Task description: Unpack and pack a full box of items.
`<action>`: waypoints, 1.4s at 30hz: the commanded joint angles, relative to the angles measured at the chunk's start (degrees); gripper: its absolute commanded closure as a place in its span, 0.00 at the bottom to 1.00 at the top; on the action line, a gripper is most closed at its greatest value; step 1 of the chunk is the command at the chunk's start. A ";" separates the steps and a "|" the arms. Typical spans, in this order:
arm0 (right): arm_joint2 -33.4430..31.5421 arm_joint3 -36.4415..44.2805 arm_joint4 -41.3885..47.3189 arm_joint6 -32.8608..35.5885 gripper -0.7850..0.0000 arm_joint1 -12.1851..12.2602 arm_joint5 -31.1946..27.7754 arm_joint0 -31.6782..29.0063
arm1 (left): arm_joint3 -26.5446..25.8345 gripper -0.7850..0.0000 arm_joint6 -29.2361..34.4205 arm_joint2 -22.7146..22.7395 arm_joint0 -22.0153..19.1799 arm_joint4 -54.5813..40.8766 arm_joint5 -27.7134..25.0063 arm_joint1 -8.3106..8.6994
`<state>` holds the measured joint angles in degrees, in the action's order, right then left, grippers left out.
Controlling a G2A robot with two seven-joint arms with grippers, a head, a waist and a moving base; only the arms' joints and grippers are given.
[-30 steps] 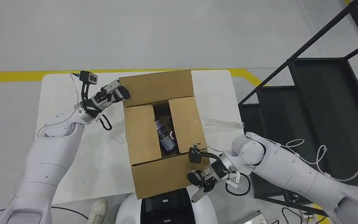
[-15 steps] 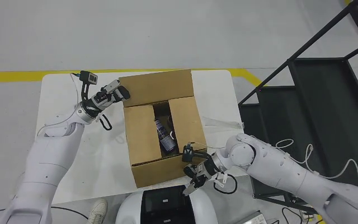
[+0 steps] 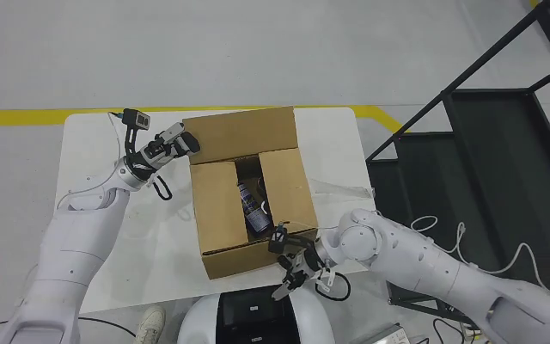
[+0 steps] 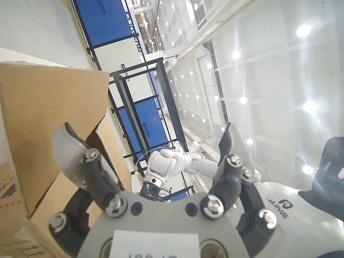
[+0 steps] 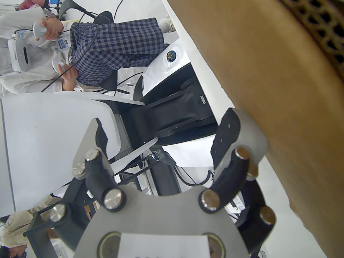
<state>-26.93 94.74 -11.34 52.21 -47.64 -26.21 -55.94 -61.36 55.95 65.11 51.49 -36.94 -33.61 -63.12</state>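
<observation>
Centre of counter (image 3: 331,142): 1 cardbd box (image 3: 215,206), brown, upright, top part-open.
- Far flap (image 3: 245,133): laid back, away from the mouth.
- L + R side flaps: folded in over the mouth w/ a gap between them.
- Near flap (image 3: 243,258): folded out and down, away from the mouth.

Contents: dark blue can (image 3: 252,211) plus other items visible thru the gap, all inside the box. Count n/k, since most is hidden under the side flaps.

My L fingers (image 3: 183,140): apart, holding nothing, just beside the box's far-left corner by the far flap. Touching or not: can't tell.

My R fingers (image 3: 290,271): apart, holding nothing, at the near edge of the counter on the outer side of the near flap. One finger's back lies against the cardbd.

Status (my est.): flap stage only. Items sit in the box and neither grip holds one.
- Can't tell if unpack hasn't begun or pack is nearly over.
- If unpack: open the flaps, lift each item out, then repack.
- If pack: near + far flaps left to close.
</observation>
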 commanded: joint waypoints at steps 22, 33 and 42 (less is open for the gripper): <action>-13.02 15.63 13.11 5.71 0.00 7.60 -13.65 -11.00 | -0.61 0.00 -1.06 0.12 0.22 0.79 0.35 0.02; -15.14 15.17 21.29 9.33 0.00 9.56 -16.52 -12.69 | 0.76 0.00 -13.89 -0.45 -3.32 12.69 2.98 -0.77; -14.80 14.41 22.50 9.61 0.00 10.02 -16.24 -12.02 | 10.72 0.00 -18.60 -7.09 -9.87 21.17 6.17 -3.43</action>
<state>-41.74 109.26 11.05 61.79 -37.65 -42.50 -68.05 -51.90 37.69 58.70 42.16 -16.41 -27.77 -66.26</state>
